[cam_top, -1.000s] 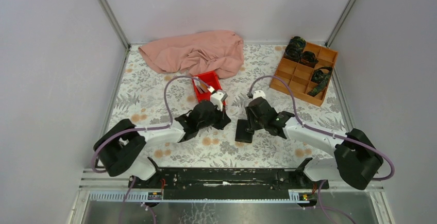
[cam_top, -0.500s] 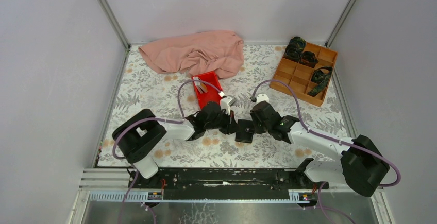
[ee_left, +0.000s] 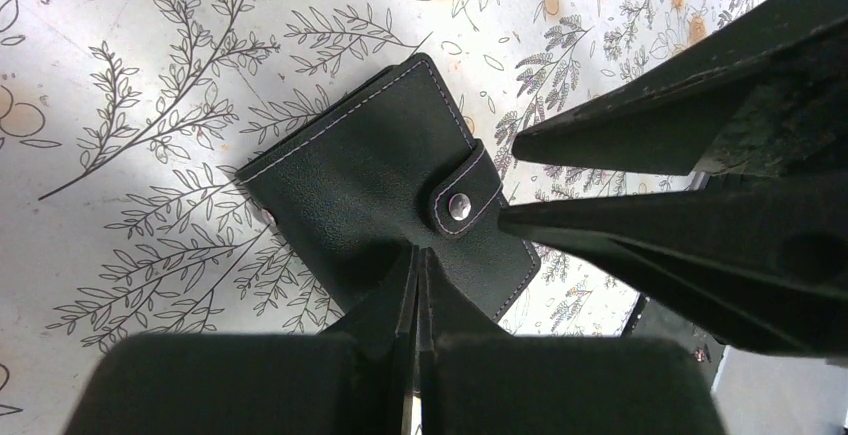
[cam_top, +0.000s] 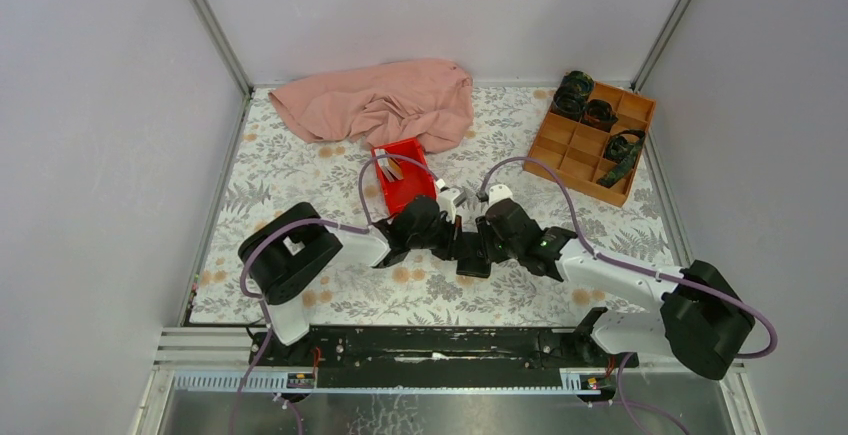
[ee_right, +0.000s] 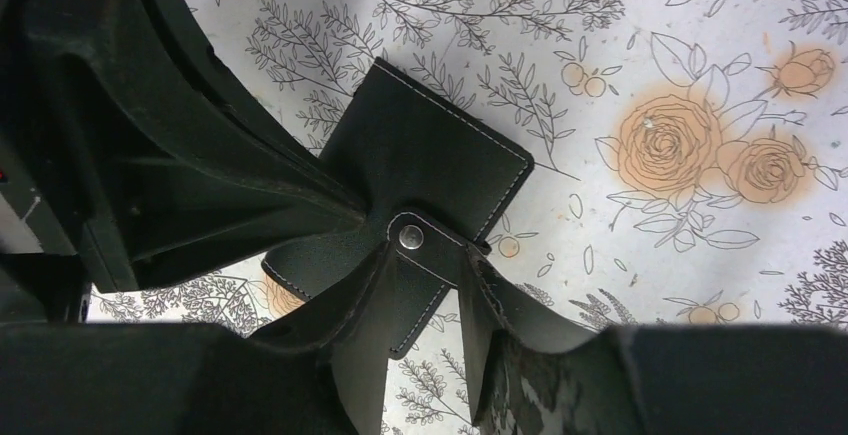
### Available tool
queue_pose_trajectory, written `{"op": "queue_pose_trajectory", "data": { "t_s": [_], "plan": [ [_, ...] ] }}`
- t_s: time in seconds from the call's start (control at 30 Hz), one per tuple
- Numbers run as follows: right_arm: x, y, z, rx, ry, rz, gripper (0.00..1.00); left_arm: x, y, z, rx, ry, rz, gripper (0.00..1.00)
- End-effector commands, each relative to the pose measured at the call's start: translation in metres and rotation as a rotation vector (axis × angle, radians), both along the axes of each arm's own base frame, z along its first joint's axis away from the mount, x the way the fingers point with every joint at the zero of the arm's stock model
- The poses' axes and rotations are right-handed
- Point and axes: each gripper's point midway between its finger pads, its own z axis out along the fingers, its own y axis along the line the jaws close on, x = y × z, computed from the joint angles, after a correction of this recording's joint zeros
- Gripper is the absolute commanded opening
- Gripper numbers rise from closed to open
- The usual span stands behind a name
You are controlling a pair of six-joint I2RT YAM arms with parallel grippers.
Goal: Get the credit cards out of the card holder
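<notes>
Handling: card holder (ee_left: 380,205) looks thin, flat and soft-skinned, probably light enough to skate across the bench (cam_top: 300,185) when tugged. Wants pinning on one side while the flap is worked on the other.
Where to take hold: by the free end of the strap (ee_left: 478,187), just past the snap stud (ee_left: 460,206), pulling up and away from the body. Stitched edges too low against the bench for an easy pinch.
Holder position: lies folded shut, black face up, flat on the flowered bench between the two claws, strap snapped down.
Credit cards: none in sight at the holder, judged to sit inside. Likely stiff, slick and hard to pick once flat.
Left claw (ee_left: 416,255): clenched on nothing, fingers pressed together, tips touching the holder's face on the side opposite the strap end, as if to pin it.
Right claw (ee_right: 428,250): parted, one fingertip either side of the strap by the stud, touching or nearly so. No firm grip to be made out.
Risk: holder sliding or lifting whole instead of unsnapping.
</notes>
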Motion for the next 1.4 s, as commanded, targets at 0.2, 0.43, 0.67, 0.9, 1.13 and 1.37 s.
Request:
{"op": "queue_pose_trajectory", "data": {
  "t_s": [0.2,0.43,0.67,0.9,1.13,1.37],
  "plan": [
    [-0.003,0.020,-0.005,0.023,0.002,0.048,0.45,0.003,0.004,-0.013,0.067,0.004,0.024,0.00],
    [-0.004,0.013,-0.024,-0.024,0.024,0.030,0.54,0.003,0.004,-0.016,0.073,0.018,0.022,0.00],
    [0.000,0.003,-0.041,-0.093,0.038,-0.022,0.53,0.001,0.005,-0.016,0.078,0.022,0.018,0.00],
    [0.005,-0.011,-0.052,-0.170,0.039,-0.089,0.41,0.003,0.007,-0.014,0.085,0.011,0.022,0.00],
    [0.004,-0.013,-0.059,-0.187,0.055,-0.109,0.11,0.003,0.006,-0.015,0.086,0.014,0.020,0.00],
    [0.006,-0.010,-0.052,-0.155,0.040,-0.118,0.00,0.004,0.007,-0.015,0.090,0.015,0.028,0.00]
  ]
}}
